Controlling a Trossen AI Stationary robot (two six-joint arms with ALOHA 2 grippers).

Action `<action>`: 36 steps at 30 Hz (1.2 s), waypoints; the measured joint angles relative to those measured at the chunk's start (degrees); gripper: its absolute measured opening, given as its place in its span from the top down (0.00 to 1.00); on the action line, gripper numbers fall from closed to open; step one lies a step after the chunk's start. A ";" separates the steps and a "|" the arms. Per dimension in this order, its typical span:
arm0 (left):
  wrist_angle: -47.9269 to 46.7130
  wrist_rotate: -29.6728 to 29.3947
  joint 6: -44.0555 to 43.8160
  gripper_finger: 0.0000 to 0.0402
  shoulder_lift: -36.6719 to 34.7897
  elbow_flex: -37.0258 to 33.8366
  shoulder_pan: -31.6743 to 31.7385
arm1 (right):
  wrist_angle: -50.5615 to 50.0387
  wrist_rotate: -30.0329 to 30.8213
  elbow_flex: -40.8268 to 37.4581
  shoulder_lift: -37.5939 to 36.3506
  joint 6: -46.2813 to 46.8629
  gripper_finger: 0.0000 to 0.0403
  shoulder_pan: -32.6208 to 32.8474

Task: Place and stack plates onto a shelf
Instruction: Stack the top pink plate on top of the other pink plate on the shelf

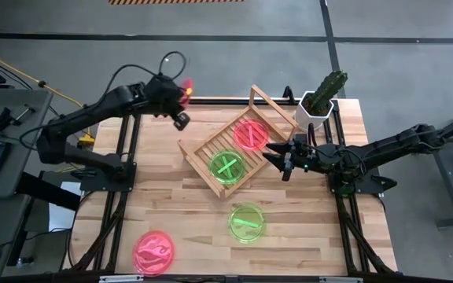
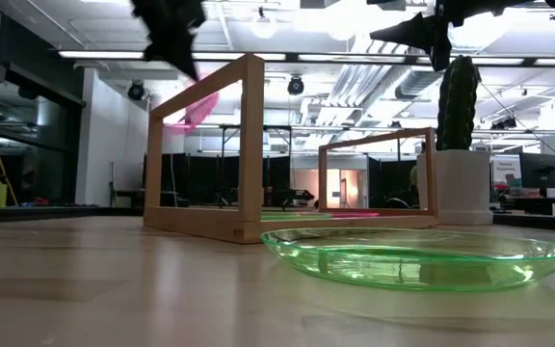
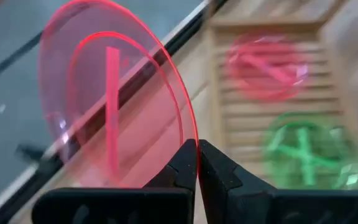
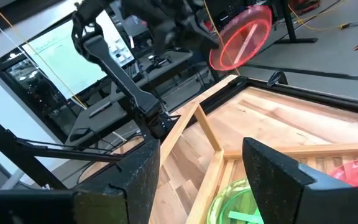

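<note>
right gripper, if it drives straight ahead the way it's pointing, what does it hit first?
Most likely the left arm: the open right gripper faces it, though the right wrist view shows the near rail and green plate just past its fingers. It's high enough to clear the rail.

The shelf (image 1: 238,149) lies mid-tabletop (image 1: 179,212), two plates (image 1: 251,134) inside it, just left of the right fingers (image 1: 278,158). Behind those fingers stands a potted cactus (image 1: 322,100). Two loose plates (image 1: 247,222) lie nearer the front edge. A raised plate (image 3: 114,112) sits pinched in the left fingers (image 3: 185,165), above the tabletop's back-left corner.

Bright overhead lighting, blurred wrist backgrounds, soft shadows
</note>
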 joint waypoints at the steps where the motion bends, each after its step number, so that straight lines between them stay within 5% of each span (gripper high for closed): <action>1: -0.03 -0.13 0.03 1.00 1.66 2.14 -1.57 | 0.00 0.03 0.00 0.00 -0.24 0.48 0.00; 9: 1.03 -3.84 4.67 1.00 19.38 16.39 -12.40 | 3.52 0.10 0.00 0.00 1.57 0.48 0.00; 17: 5.09 -3.87 6.76 1.00 34.01 21.04 -18.20 | 15.29 0.04 0.00 -0.50 -0.81 0.48 0.00; 23: 13.55 -2.37 6.75 1.00 40.43 21.13 -20.30 | 23.44 -0.59 0.00 -1.59 -5.59 0.48 0.04; 36: 25.33 -3.17 14.70 1.00 46.37 21.19 -21.23 | 22.02 -1.07 -0.02 -2.75 -5.98 0.48 0.04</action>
